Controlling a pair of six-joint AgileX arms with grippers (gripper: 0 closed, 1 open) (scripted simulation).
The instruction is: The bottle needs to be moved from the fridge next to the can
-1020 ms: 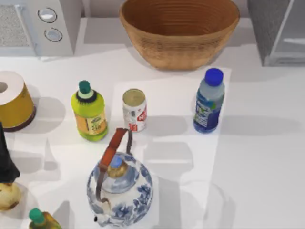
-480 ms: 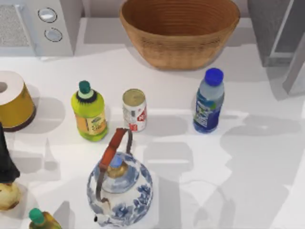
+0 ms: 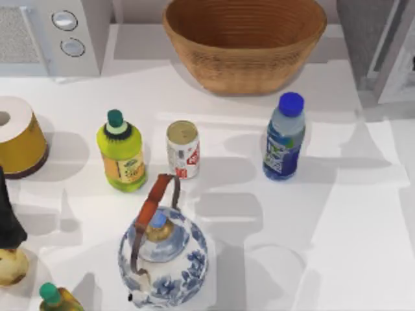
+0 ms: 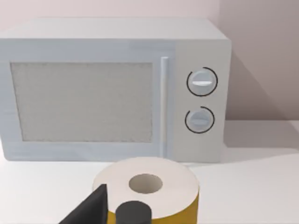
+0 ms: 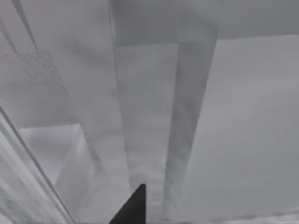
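On the table (image 3: 363, 214): bottle (image 3: 283, 137) stands out of the fridge (image 3: 373, 39), which sits at back right. Can (image 3: 183, 149) is well left of bottle, w/ another bottle (image 3: 121, 152) just left of can. Teapot (image 3: 162, 249) in front of can. Basket (image 3: 244, 40) at back centre, microwave (image 3: 55, 35) back left, roll (image 3: 19, 136) at left edge.

A white table (image 3: 363, 246) carries soft grey shadows; behind it, in the left wrist view, rises a plain pinkish wall (image 4: 261, 56).

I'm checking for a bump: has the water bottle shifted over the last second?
No. The bottle stands where it stood, same gap from the can and the basket.
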